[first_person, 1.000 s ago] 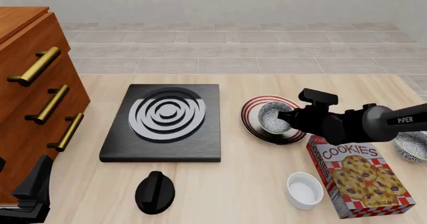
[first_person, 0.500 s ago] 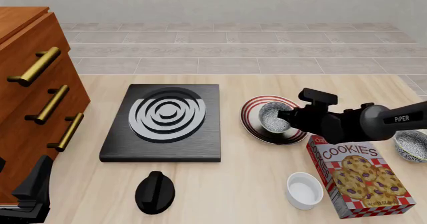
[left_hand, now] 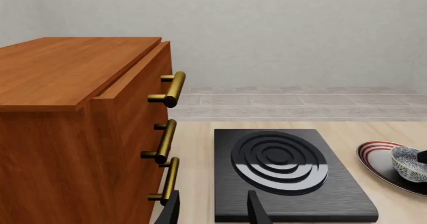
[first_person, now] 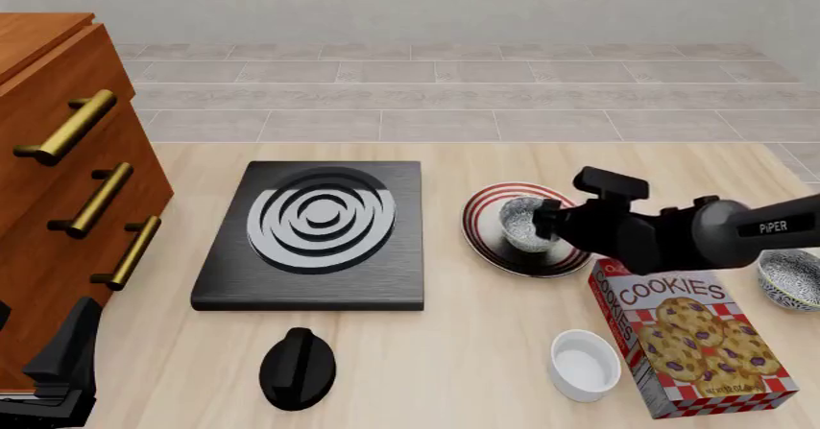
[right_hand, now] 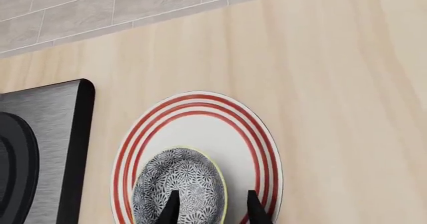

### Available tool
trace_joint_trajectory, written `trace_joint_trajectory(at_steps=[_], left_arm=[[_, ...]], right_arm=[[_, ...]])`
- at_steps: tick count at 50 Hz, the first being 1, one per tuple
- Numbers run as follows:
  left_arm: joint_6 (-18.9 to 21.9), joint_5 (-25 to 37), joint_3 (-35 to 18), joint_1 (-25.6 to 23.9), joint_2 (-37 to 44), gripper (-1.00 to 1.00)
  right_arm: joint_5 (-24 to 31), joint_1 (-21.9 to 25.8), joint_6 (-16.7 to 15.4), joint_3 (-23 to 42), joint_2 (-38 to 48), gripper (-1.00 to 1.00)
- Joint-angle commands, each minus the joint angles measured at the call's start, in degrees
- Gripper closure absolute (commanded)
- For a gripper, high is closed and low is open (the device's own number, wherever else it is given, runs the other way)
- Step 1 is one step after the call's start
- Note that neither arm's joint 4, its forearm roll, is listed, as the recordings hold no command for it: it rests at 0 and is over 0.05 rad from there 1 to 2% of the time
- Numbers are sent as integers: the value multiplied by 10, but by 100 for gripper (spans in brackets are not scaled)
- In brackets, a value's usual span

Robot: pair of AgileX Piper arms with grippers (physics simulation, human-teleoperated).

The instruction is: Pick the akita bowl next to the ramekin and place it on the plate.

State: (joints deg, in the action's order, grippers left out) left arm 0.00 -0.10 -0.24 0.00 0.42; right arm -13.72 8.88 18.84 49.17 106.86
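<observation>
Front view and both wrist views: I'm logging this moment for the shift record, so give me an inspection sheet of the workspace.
Surface: pale wooden table, level.
Job's things: akita bowl sits upright on the plate; ramekin stands to the left of the cookie box.
Clutter: twin bowl at the right edge; black slab with white rings; black knob.
Grippers: right gripper has its jaws around the bowl's rim, contact unclear; left gripper open, holding nothing.
Cables: nothing seen.
Surroundings: wooden drawer cabinet on the left, tiled floor beyond.
</observation>
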Motion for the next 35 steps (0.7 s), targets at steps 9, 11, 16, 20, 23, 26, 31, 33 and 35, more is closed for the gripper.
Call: trace_joint_trajectory(at_steps=[9,11,16,20,23,26,31,33,35], left_arm=[[0,0,0,0,0,-100],[0,0,0,0,0,-100],[0,0,0,0,0,-100],[0,0,0,0,0,-100],[0,0,0,0,0,-100],[0,0,0,0,0,-100],[0,0,0,0,0,-100],[0,0,0,0,0,-100],[0,0,0,0,0,-100]], right_arm=[[13,-9,3,0,-35,-100],[13,-7,3,-2,-39,-100],[14,0,10,-10,-54,-100],[16,7,15,-18,-71,-100],[18,17,19,-25,-85,-100],[22,21,20,-26,-97,-100],[28,22,22,-26,-106,-100],[29,22,22,-27,-111,-100],[31,21,20,-27,-114,-100]])
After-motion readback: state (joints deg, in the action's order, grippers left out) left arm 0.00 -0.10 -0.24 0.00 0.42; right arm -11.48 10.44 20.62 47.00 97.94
